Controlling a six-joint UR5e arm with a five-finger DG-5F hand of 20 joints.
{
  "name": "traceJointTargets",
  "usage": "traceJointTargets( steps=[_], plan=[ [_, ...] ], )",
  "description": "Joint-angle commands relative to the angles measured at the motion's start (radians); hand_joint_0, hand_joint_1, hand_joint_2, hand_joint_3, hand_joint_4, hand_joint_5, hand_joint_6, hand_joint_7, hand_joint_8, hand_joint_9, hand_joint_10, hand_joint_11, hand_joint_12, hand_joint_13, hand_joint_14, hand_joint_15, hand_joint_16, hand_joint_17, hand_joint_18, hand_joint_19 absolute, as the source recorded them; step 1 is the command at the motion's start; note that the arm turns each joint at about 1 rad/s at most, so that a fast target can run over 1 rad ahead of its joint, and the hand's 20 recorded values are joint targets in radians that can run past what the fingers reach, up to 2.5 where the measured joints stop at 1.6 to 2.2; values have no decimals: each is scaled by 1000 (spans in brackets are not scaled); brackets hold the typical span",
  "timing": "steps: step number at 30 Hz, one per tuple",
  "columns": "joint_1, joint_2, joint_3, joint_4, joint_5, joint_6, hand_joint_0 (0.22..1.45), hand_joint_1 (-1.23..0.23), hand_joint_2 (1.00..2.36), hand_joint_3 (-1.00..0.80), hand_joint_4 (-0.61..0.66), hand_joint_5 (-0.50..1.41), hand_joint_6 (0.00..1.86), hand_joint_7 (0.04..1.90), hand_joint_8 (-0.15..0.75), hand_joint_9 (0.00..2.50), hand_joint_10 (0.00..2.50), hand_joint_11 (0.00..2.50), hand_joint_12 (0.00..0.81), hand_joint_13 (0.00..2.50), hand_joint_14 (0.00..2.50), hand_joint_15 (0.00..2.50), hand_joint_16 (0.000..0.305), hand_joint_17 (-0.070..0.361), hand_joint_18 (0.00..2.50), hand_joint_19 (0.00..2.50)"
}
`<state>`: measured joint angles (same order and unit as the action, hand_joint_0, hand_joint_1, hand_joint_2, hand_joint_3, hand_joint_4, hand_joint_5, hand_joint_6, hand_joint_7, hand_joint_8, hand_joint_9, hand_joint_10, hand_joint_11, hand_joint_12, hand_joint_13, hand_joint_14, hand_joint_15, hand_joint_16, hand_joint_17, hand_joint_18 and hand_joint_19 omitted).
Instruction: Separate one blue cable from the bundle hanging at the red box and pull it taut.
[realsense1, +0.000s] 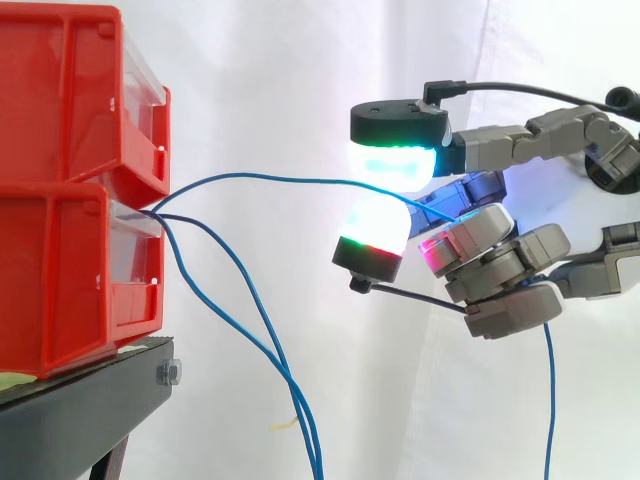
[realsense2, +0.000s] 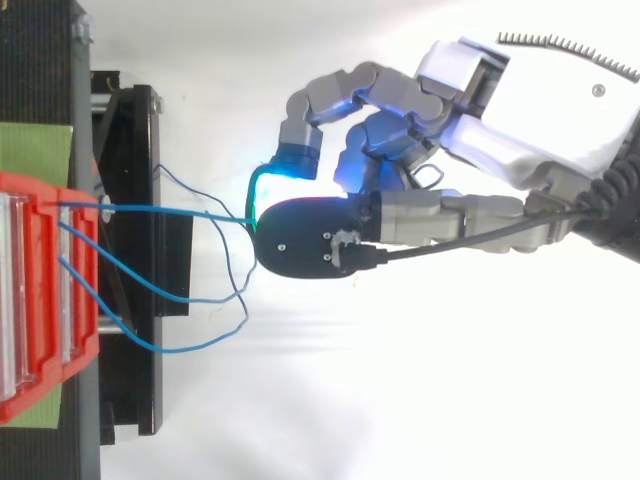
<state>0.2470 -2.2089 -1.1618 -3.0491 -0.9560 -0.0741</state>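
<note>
Blue cable is pinched in the hand, clamped between two glowing fingertips that meet on it from above and below. In the side view the upper pad shines cyan with a green edge. The lower pad shines white with a red and green rim, and the cable passes right where the two touch. The other fingers are curled in behind, under the pinch. From above, the hand comes in from the right, and its dark-backed fingertip covers the spot where the cable ends.

From the pinch the cable runs left to the red bins, well clear of the hand. In the side view it rises in a shallow arch and then dips to the gap between the upper red bin and the lower red bin, where it goes in at the front edge. In the top view it draws an almost straight line from the bins to the fingertips. Below the hand, a blue strand hangs straight down out of the frame.

The rest of the bundle leaves the same gap and hangs slack. In the side view two strands drop away in long curves and come close together low down. In the top view they sag in loose loops beside the held cable, apart from the hand.

The bins are stacked one on the other on a black stand. A green sheet lies on the stand beside them, and a white curtain hangs behind.
</note>
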Motion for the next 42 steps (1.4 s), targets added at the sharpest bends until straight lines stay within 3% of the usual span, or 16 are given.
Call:
traceJointTargets(
  steps=[1, 4, 8, 12, 16, 21, 28, 34, 42],
  plan=[
    [-2, 0, 1, 1, 0, -1, 602, -666, 1020, -220, 224, -205, 907, 1090, 348, 739, 1168, 1275, 357, 829, 1847, 1254, 33, 75, 1173, 1933],
    [-3, 0, 1, 0, 0, -1, 569, -571, 1010, -382, 225, -203, 908, 1054, 356, 739, 1186, 1257, 370, 828, 1857, 1269, 35, 79, 1175, 1930],
    [-5, 0, -9, 3, -1, -1, 572, -464, 1007, -420, 220, -196, 897, 1096, 352, 765, 1140, 1280, 368, 835, 1854, 1252, 35, 78, 1169, 1941],
    [-6, 0, -32, 26, -1, -1, 607, -490, 1017, -274, 222, -186, 913, 1150, 356, 788, 1118, 1299, 362, 847, 1822, 1279, 34, 77, 1165, 1934],
    [-6, 0, -35, 49, 0, -3, 596, -620, 1022, -44, 233, -185, 931, 1203, 369, 788, 1239, 1213, 382, 862, 1882, 1228, 38, 87, 1202, 1902],
    [-6, 0, -33, 49, 5, -4, 603, -647, 1021, -27, 202, -185, 938, 1188, 365, 786, 1261, 1215, 385, 867, 1885, 1225, 40, 90, 1207, 1911],
    [-6, -2, -35, 49, 5, -4, 635, -696, 1020, -217, 198, -203, 944, 1093, 333, 774, 1153, 1288, 362, 863, 1810, 1281, 36, 81, 1159, 1925],
    [0, -2, -33, 52, 7, -4, 584, -593, 1007, -420, 213, -192, 924, 1048, 339, 808, 1130, 1305, 368, 867, 1806, 1307, 37, 83, 1160, 1935],
    [6, -2, -33, 50, 20, -3, 562, -542, 1002, -474, 220, -187, 897, 1084, 343, 849, 1047, 1328, 373, 865, 1822, 1292, 38, 85, 1158, 1935]
  ],
)
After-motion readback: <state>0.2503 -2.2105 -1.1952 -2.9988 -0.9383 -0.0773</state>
